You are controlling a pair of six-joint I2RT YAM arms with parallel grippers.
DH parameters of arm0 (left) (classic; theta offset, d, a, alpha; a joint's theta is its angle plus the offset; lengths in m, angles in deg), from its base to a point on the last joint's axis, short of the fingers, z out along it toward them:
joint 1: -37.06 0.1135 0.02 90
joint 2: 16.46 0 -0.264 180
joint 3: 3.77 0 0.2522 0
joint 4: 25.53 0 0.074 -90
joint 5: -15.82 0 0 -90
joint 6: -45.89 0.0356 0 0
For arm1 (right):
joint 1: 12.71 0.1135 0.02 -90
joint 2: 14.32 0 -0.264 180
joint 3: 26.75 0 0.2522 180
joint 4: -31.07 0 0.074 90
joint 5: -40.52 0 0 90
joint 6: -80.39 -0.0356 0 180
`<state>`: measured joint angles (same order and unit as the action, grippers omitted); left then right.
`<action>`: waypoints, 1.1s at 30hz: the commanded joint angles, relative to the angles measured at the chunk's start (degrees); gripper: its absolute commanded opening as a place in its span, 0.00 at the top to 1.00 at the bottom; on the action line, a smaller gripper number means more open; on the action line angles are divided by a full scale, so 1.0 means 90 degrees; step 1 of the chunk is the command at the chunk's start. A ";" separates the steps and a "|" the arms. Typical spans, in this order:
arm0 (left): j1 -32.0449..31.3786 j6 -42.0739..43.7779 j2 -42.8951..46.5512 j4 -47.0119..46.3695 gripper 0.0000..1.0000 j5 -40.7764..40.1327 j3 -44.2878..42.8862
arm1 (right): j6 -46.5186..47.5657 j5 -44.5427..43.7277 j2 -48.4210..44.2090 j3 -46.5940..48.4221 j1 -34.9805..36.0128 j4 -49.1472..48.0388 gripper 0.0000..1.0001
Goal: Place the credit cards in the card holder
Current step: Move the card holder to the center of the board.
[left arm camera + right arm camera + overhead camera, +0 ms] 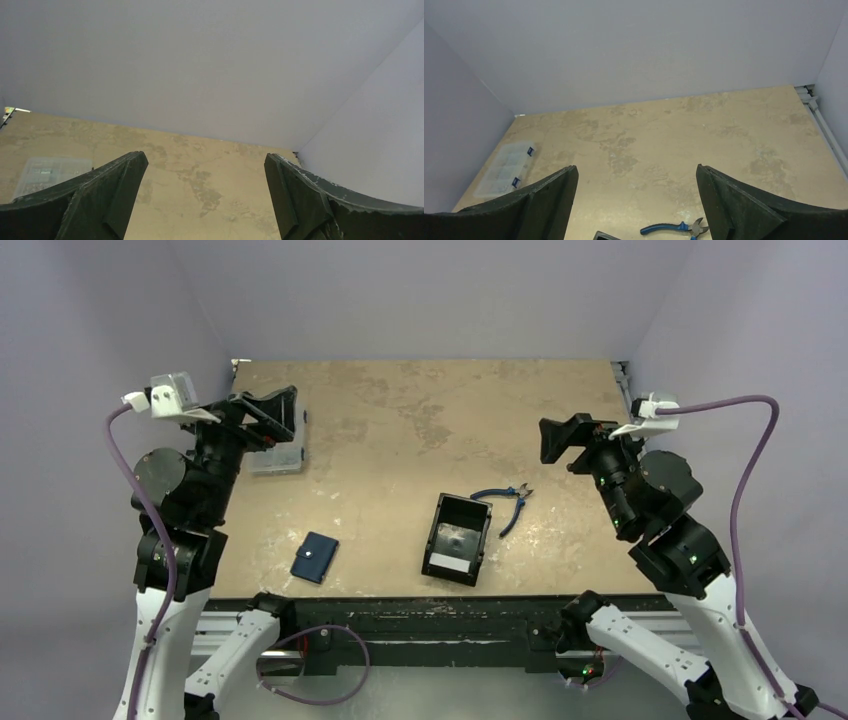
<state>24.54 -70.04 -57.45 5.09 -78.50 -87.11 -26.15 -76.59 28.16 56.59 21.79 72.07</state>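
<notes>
My left pincer (206, 195) and right pincer (636, 200) gaped wide, gripping nothing, raised over the table's (400, 410) left and right edges. The card holder (315, 558) lay closed by the near edge, left of the black tray (457, 538), whose contents I couldn't make out.

navy card holder (315, 558), shut, flat, front-left of table (400, 420)

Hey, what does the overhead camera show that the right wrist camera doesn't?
Overhead only: the blue card holder, closed, and the left gripper. Both: the clear box, partly hidden, the blue-handled pliers, the table and the open right gripper.
</notes>
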 commanded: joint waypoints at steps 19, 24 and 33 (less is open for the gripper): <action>-0.0026 0.0146 0.0395 0.3463 0.00 -0.0636 -0.0346 | -0.1816 0.2192 0.4784 0.0828 0.2679 -0.1548 0.15; -0.0026 0.0190 0.0765 0.4019 0.00 -0.0931 -0.0622 | -0.2347 0.1565 0.6121 0.1134 0.3872 -0.2313 0.27; -0.0026 0.0048 0.1127 0.4474 0.01 -0.0549 -0.0656 | -0.2386 0.2717 0.8137 0.2076 0.4531 -0.3207 0.46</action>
<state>24.54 -69.87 -47.57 43.10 -85.25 -91.86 -45.93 -56.33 96.96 69.61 62.47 49.41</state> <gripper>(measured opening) 0.993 0.563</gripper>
